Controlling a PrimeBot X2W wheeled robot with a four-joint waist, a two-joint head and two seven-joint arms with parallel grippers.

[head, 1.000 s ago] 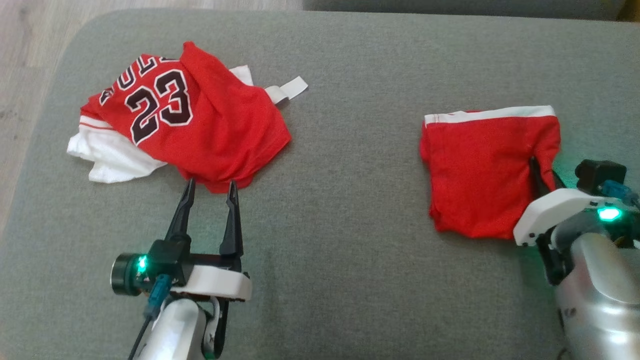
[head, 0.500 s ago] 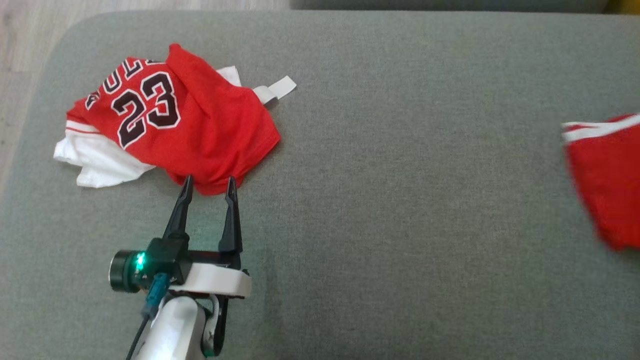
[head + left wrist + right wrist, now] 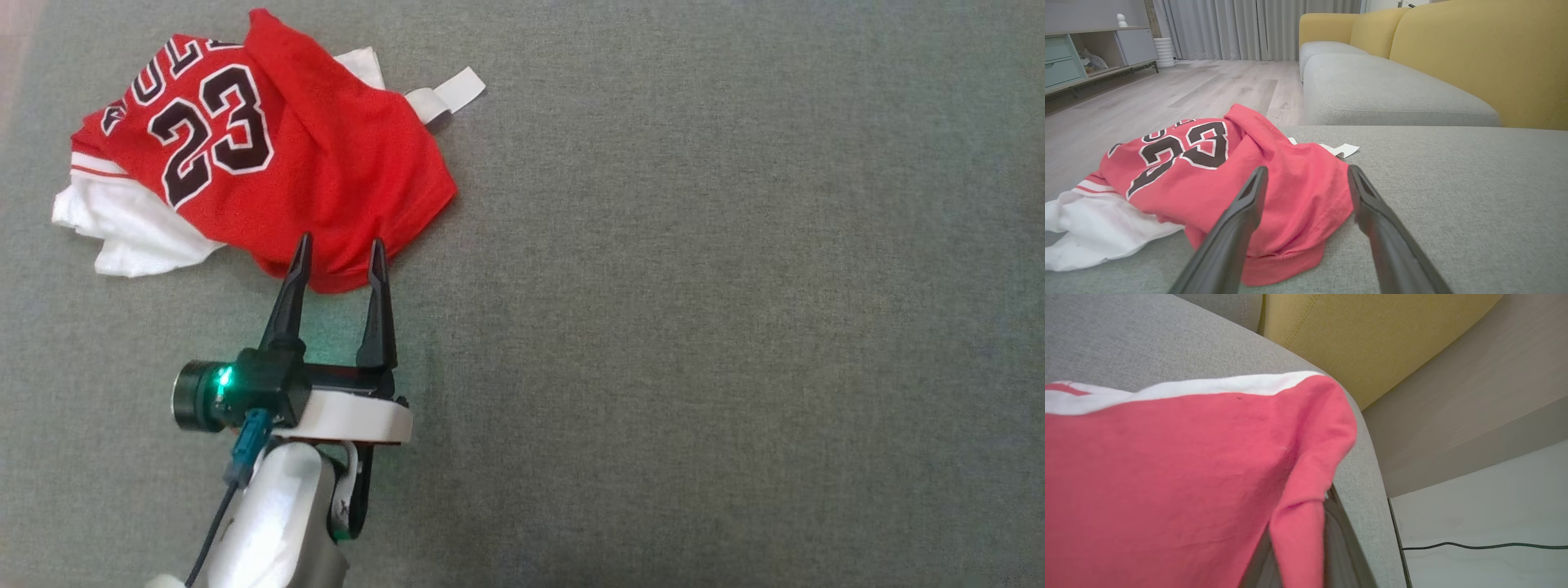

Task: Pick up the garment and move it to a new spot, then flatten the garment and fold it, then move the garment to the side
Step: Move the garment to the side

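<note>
While right pincer (image 3: 1306, 516) grips folded garment (image 3: 1167, 477), left pincer (image 3: 336, 251) gapes at jersey (image 3: 326, 163).

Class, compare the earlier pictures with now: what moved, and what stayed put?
The folded red garment was dragged right, to the edge of the cushion. The open left gripper advanced over the hem of the jersey. The jersey itself stayed put; the camera shifted.

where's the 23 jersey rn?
The jersey lies upper left in the head view on the grey cushion, atop a white cloth, its hem reaching the open left gripper.
</note>
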